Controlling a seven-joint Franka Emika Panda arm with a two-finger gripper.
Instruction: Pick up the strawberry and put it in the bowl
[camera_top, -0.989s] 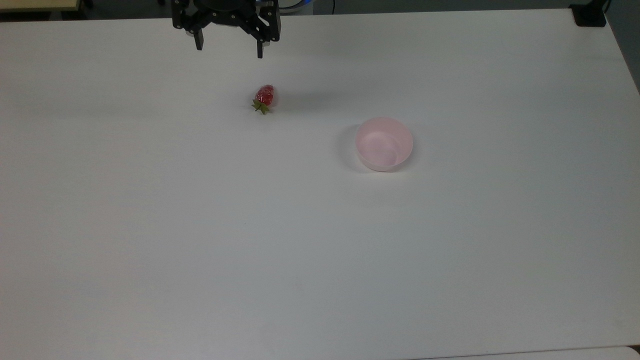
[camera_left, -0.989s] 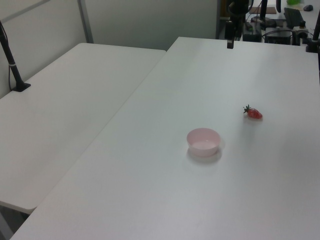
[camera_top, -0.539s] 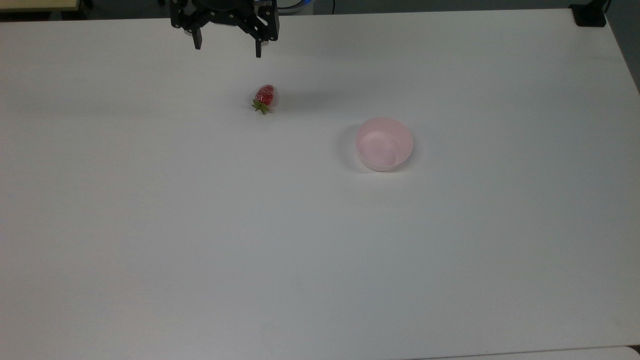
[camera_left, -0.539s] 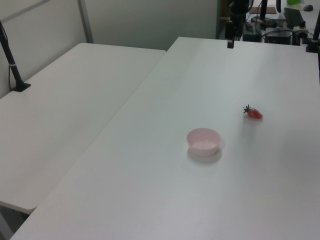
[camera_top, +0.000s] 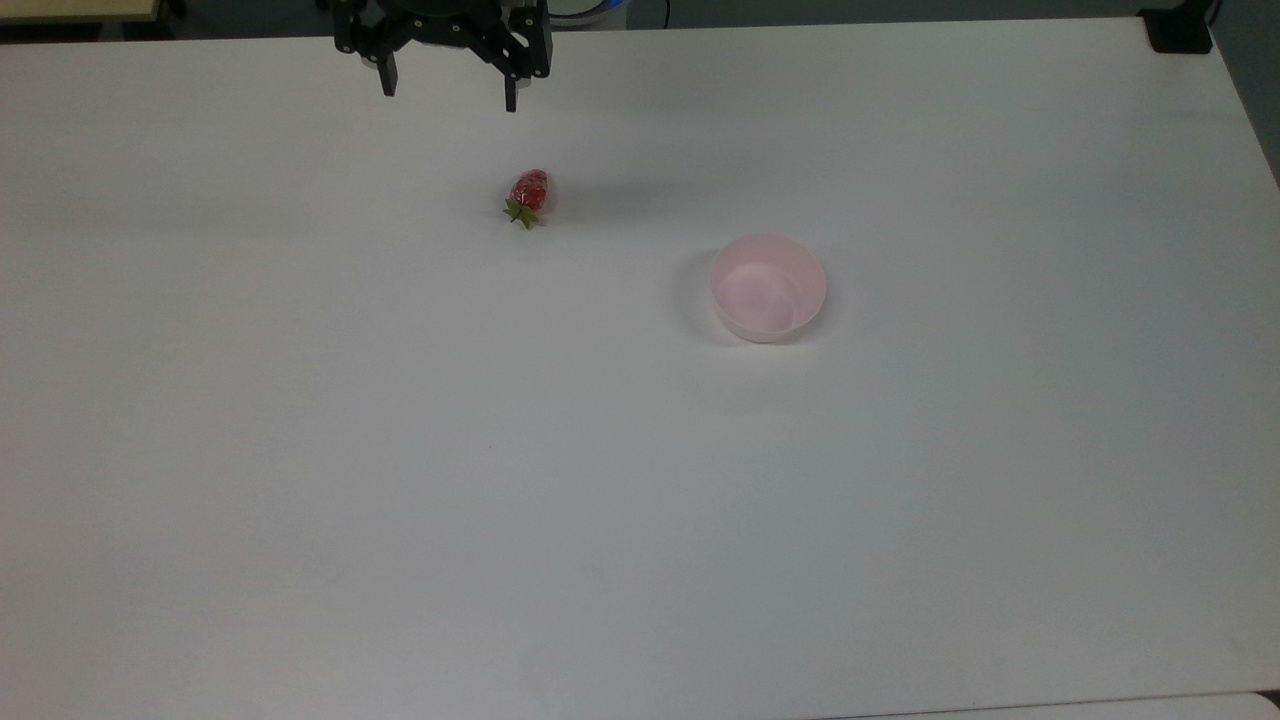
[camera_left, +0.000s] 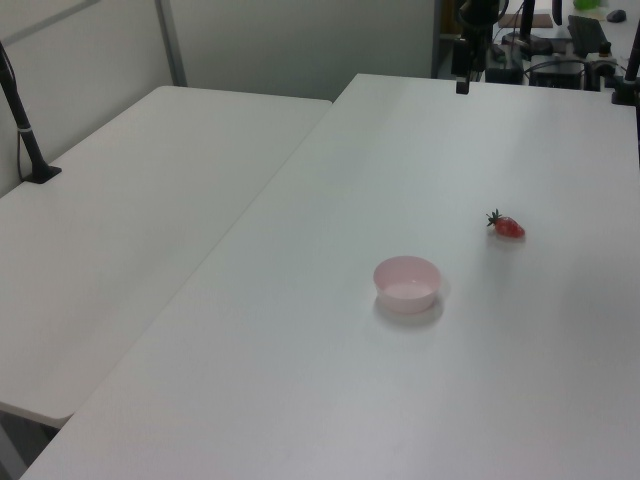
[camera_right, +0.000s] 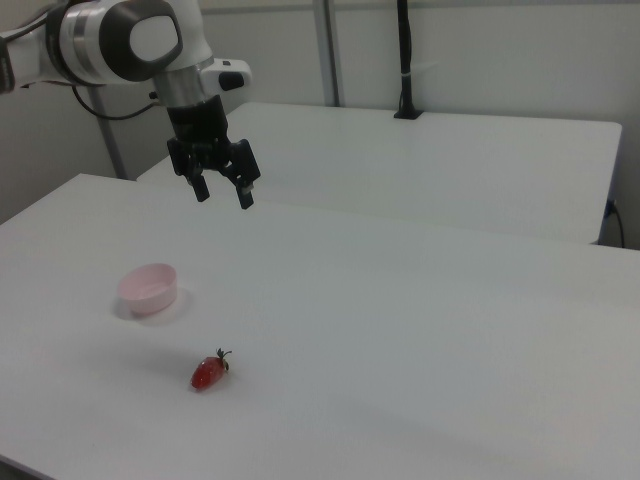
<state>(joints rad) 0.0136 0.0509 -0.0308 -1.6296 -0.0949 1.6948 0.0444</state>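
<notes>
The small red strawberry (camera_top: 528, 194) with a green leafy top lies on its side on the white table; I also see the strawberry (camera_left: 508, 226) in the left view and the strawberry (camera_right: 209, 372) in the right view. The pale pink bowl (camera_top: 768, 288) stands upright and empty to the top view's right of it, also seen as the bowl (camera_left: 407, 283) and the bowl (camera_right: 148, 287). My gripper (camera_top: 447, 93) hangs open in the air near the table's far edge, well above and beyond the strawberry, holding nothing; the gripper (camera_right: 223, 192) shows its two black fingers spread.
The white table (camera_top: 600, 500) spreads wide around both objects. A second white table (camera_left: 120, 230) adjoins it on the left view's left. A black post (camera_left: 25, 125) stands on that table. A black clamp (camera_top: 1178, 30) sits at the top view's far right corner.
The gripper has barely moved in the top view, still open. Strawberry and bowl have not moved.
</notes>
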